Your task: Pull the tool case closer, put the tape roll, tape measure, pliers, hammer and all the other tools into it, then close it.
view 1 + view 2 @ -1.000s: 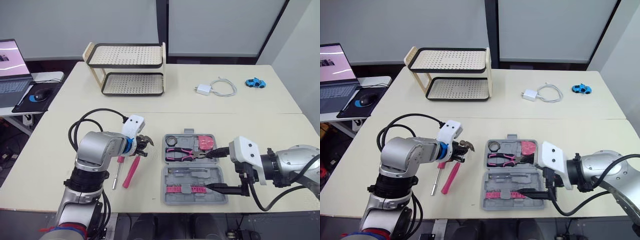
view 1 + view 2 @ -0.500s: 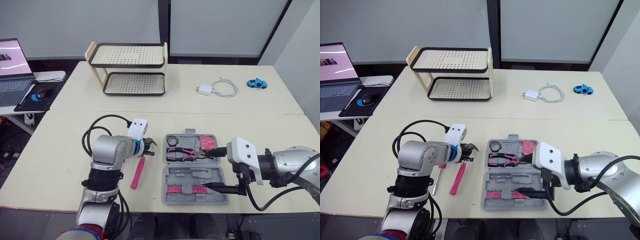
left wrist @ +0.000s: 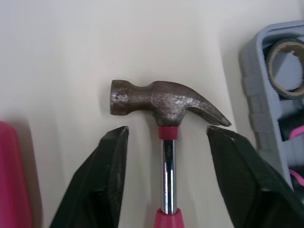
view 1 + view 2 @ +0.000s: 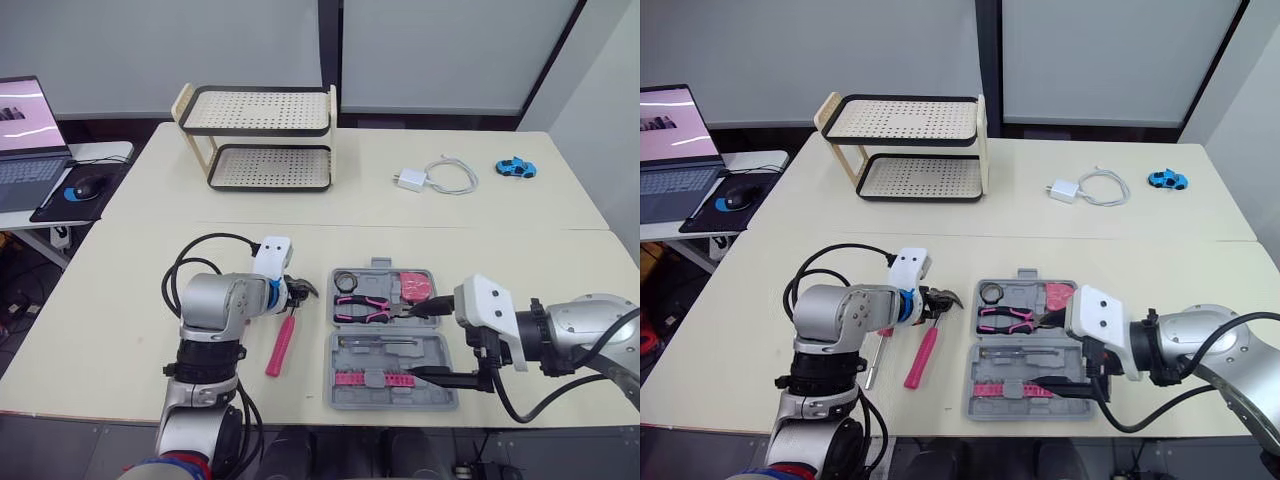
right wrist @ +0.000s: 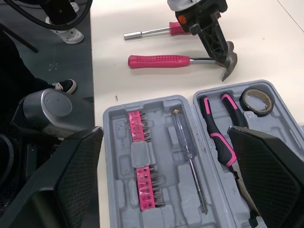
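left end effector (image 3: 166, 131) wide, straddling hammer (image 3: 164, 102) neck after release | right end effector (image 4: 433, 341) wide at tool case (image 4: 392, 358), likely bracing

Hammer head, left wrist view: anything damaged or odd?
The hammer head looks dull, pitted and rust-brown, worn rather than broken. It lies flat on the table, between the open fingers of the left tool, not gripped.
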